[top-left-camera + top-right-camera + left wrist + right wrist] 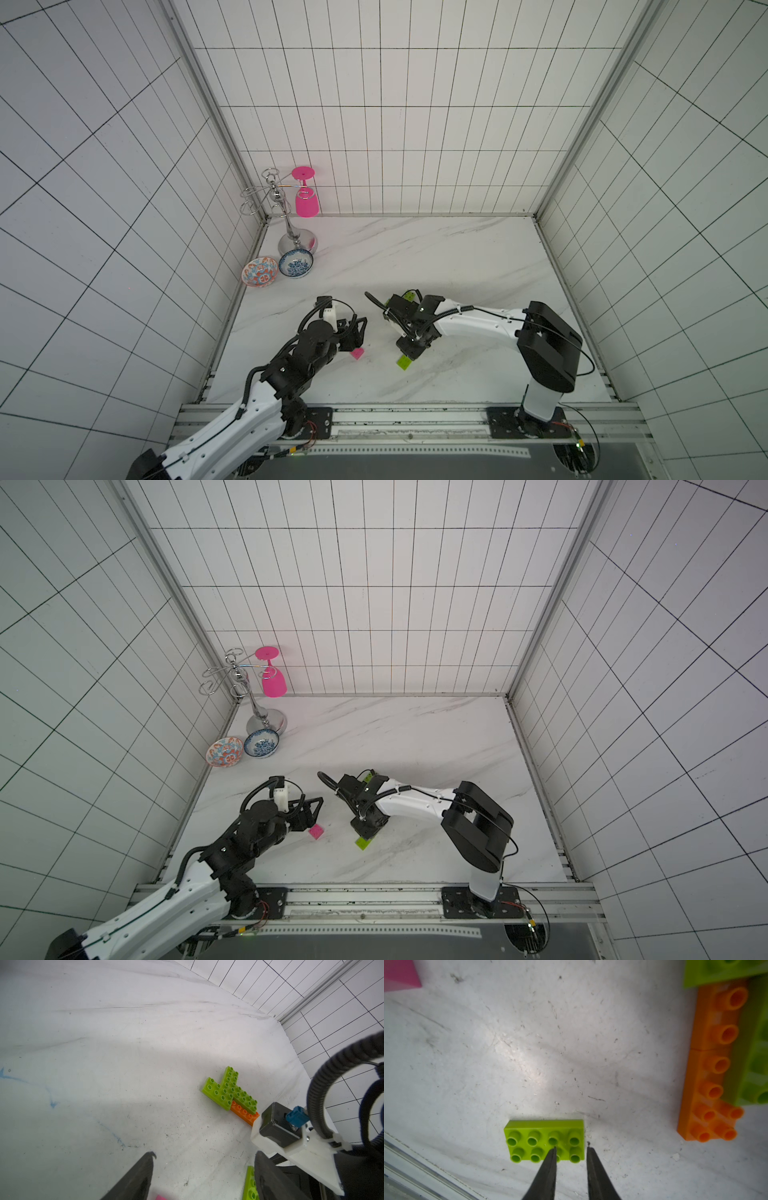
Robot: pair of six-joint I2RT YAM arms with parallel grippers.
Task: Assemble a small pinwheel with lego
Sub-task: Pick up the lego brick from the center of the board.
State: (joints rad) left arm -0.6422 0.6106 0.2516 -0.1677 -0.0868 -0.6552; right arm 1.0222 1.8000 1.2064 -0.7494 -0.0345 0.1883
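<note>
The pinwheel (227,1089) is only part built. Three lime-green bricks meet in a T, flat and studs up, on the marble table (436,249). One of them sits along the orange bar (243,1113), which in the right wrist view shows as two orange bricks end to end. In both top views the right arm's wrist hides nearly all of it, and only a green corner shows past the arm. Nearer the front of the table, apart from the pinwheel, lies the loose lime-green brick (546,1140), also studs up. The right gripper (571,1148) is at one short end of it. One finger crosses the brick's top beside the last pair of studs and the other stands just outside the end face, with a narrow gap between them. Whether they pinch the brick cannot be told. To the left of that brick lies the pink brick (357,353), just beside the left gripper (205,1157). Its jaws stand wide apart with nothing held, and a sliver of pink shows between its fingers at the edge of the left wrist view. In the far left corner stands a chrome glass rack (291,224) with a pink goblet (306,201) hanging upside down from it. In front of the rack, an orange-patterned bowl (259,272) and a blue-patterned bowl (296,264) sit side by side.
</note>
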